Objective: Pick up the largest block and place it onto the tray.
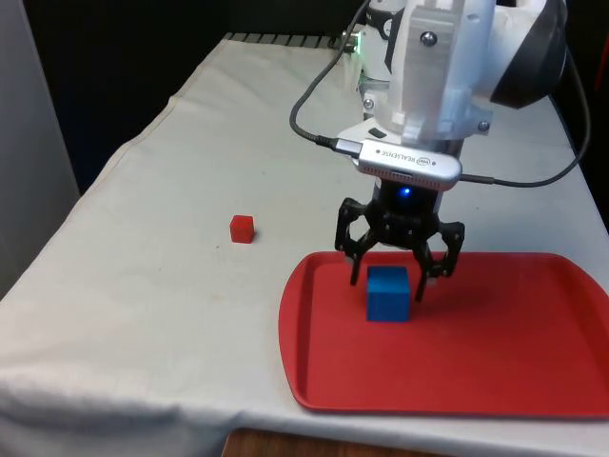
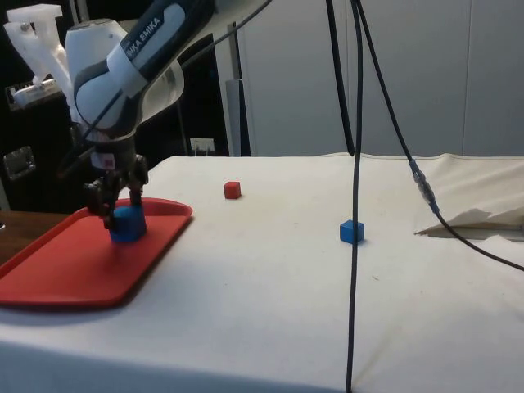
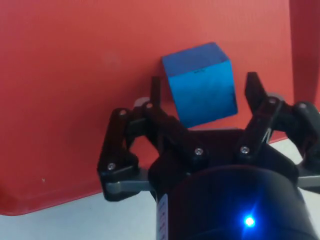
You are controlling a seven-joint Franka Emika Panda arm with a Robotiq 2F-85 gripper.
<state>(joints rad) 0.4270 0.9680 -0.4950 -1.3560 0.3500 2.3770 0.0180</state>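
The largest block, a blue cube (image 1: 387, 295), rests on the red tray (image 1: 504, 352) near its far left part. My gripper (image 1: 389, 278) hangs just over the cube, open, with one finger on each side of it. In the wrist view the blue cube (image 3: 200, 85) sits on the tray (image 3: 75, 75) between the fingertips (image 3: 252, 90), and a gap shows on at least one side. From the side, the gripper (image 2: 115, 213) stands low over the cube (image 2: 128, 224) on the tray (image 2: 74, 262).
A small red cube (image 1: 242, 228) lies on the white cloth to the front view's left of the tray. In the side view it is the small red cube (image 2: 232, 190), and a small blue cube (image 2: 352, 232) lies farther along the table. Black cables (image 2: 354, 205) hang there.
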